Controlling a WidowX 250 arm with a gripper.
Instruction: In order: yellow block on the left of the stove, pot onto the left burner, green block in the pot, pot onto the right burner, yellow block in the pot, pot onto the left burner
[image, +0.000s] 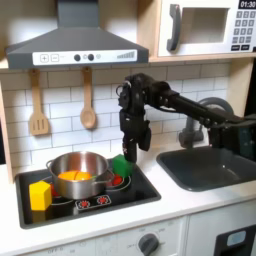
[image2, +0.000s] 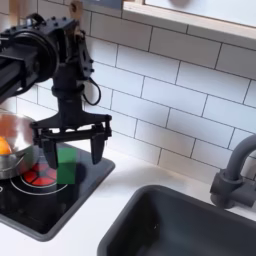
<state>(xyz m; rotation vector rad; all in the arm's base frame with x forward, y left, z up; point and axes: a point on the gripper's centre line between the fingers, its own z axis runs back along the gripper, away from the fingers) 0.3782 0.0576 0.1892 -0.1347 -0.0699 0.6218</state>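
First exterior view, left to right. The yellow block (image: 40, 194) sits on the stove (image: 140, 190) at its left edge, just beside the pot (image: 78, 172). The pot covers one burner and holds an orange piece (image: 72, 177). The green block (image: 121, 165) lies right of the pot, by the burner with a bright red middle (image: 115, 181). End effector (image: 131, 150) hangs over the green block; in the second exterior view its fingers (image2: 51, 152) are spread wide, gripping nothing, green block (image2: 68, 158) between them. The sink (image: 205, 165) is set into the bench on the right.
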